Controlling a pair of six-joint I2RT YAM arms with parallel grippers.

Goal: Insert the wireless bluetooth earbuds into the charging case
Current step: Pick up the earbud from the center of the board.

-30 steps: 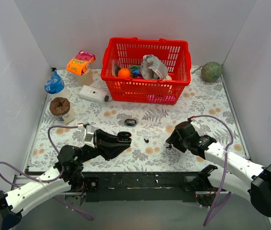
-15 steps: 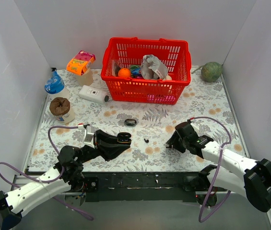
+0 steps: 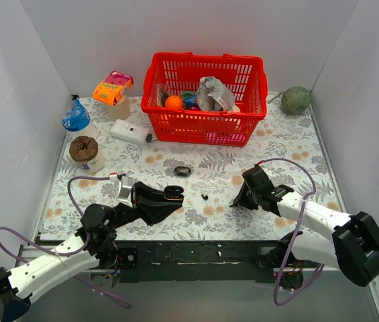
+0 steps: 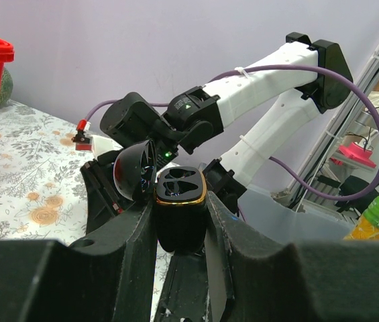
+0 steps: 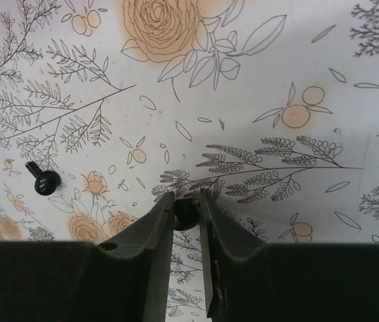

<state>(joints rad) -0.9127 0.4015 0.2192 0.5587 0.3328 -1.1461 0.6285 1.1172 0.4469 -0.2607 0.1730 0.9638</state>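
My left hand (image 4: 179, 231) is clamped on the case (image 4: 179, 194), which stands upright between the two fingers. Its lid (image 4: 134, 172) is flipped open to the left and its two dark wells face the wrist camera. In the top view the left hand (image 3: 170, 195) holds the case (image 3: 174, 191) raised above the near-left part of the worktop (image 3: 283, 147).

My right hand (image 5: 186, 201) is down at the worktop, tips narrow, and one earbud (image 5: 186, 215) fills the gap between them, both fingers against its sides. That earbud sits on the flowered cover. From above, the right hand (image 3: 235, 203) points left, near the middle of the front edge, and its tips hide most of that earbud from the top camera.

A second earbud (image 5: 46, 181) lies loose on the cover, apart from the right fingers, to their left. In the top view the second earbud (image 3: 204, 197) lies between the two hands.

A black ring (image 3: 183, 170) rests farther back, near the red basket (image 3: 206, 127).
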